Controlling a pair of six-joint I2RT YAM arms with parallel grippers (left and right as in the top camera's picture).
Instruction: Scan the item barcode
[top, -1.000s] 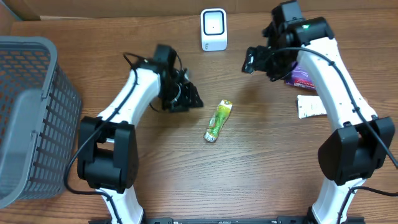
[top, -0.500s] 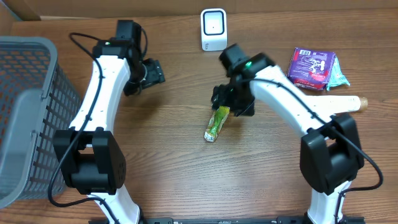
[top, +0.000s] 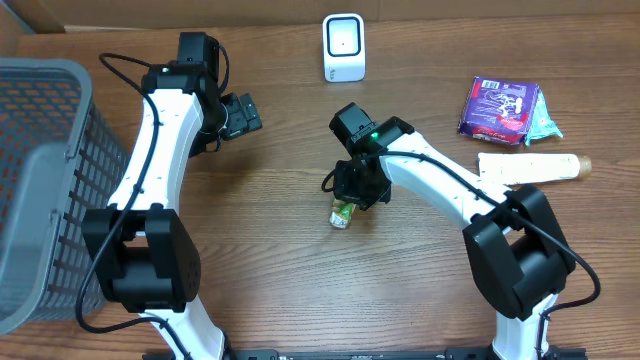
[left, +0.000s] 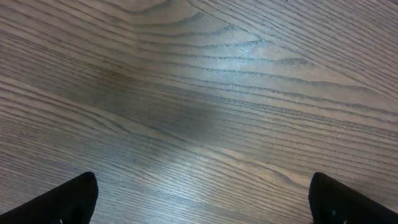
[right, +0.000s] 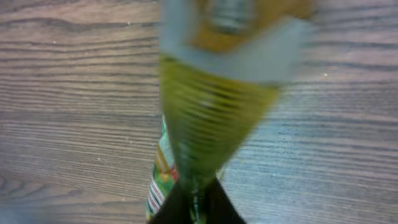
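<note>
Centre table, nearest us: the right gripper (top: 358, 190), which a second ago hung open at the far right beside the purple packet (top: 500, 107), now sits low over the far end of the green snack sachet (top: 342, 213). In the right wrist view its fingers are pinched together on the sachet's (right: 211, 124) end seam, so we record a closed grip on the item. That view is blurred, and we cannot tell whether the sachet has left the wood. We judge the pick made and the carry to the scanner (top: 343, 47) still to do. The barcode's face is not readable from here. To the right, a beige tube (top: 530, 167) and the purple packet lie well apart from the work. The grey basket (top: 40, 75) stands at the left edge. Farther left, the left gripper (top: 240, 115) has backed away from the sachet and hangs fully spread over bare table (left: 199, 93), holding nothing. The scanner stands upright at the far edge, and nothing lies between it and the sachet.
</note>
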